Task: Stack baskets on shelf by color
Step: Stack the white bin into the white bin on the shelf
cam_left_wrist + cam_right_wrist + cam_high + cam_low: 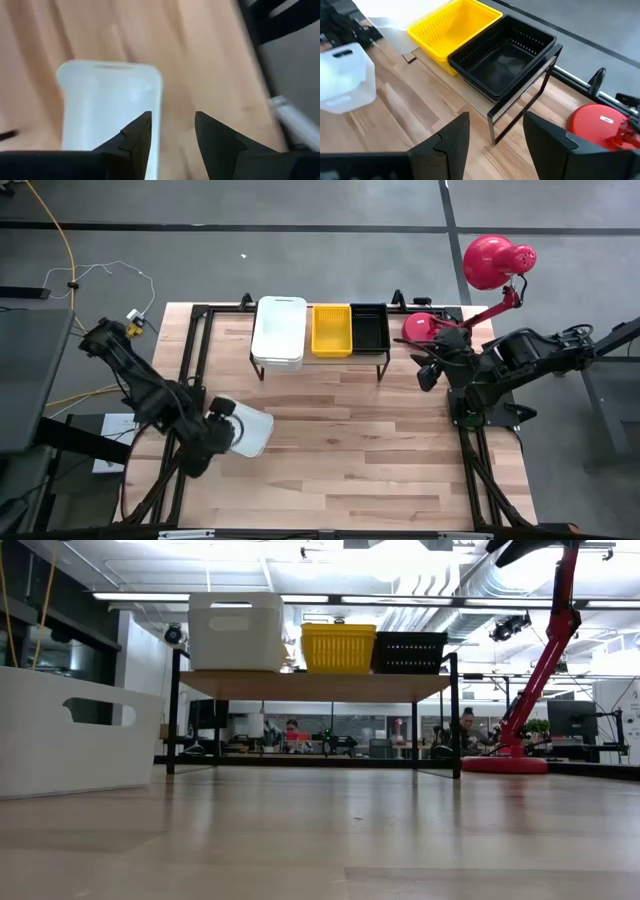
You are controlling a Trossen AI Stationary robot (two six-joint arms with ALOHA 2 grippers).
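Left gripper [222,420] moves above the near end wall of the loose white basket [250,432] on the tabletop [350,440], fingers [137,137] apart but not yet around the rim, not yet clamped. I judge this the setup for lifting it by the wall. On the shelf [320,360], white stack [279,332], yellow stack [332,329] and black stack [370,327] stand side by side. Right gripper [428,375] waits beside the shelf's end, fingers apart, empty.
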